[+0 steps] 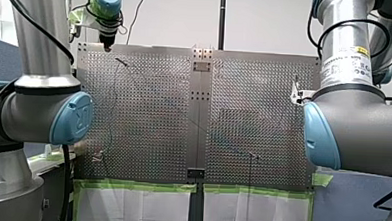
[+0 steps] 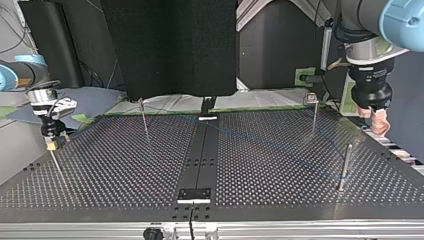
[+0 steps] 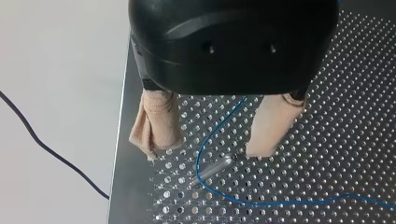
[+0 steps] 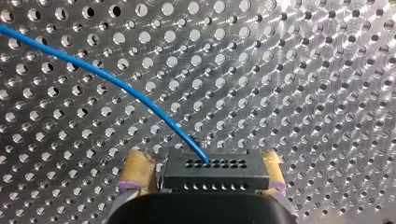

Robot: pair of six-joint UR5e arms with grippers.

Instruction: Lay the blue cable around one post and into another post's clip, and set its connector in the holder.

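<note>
Right gripper [image 4: 204,159], top view 9 o'clock, clamps connector [image 4: 212,172]; seating pending. Left gripper [image 3: 204,151] wide; blue cable [image 3: 219,126] apparently rounds post [image 3: 212,169].

Blue cable [image 4: 116,84], black connector [image 4: 212,170], silver table [image 4: 303,70] dotted with rows of holes, beige pads [image 3: 156,123], yellow pads [image 4: 135,167], green tape [image 1: 135,185], light-blue arm joints [image 1: 73,117].

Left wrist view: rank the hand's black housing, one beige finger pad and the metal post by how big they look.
1. Black housing, largest by far, though nearest the camera.
2. Beige pad.
3. Metal post, smallest, but farther away, so true size is unsure.
</note>
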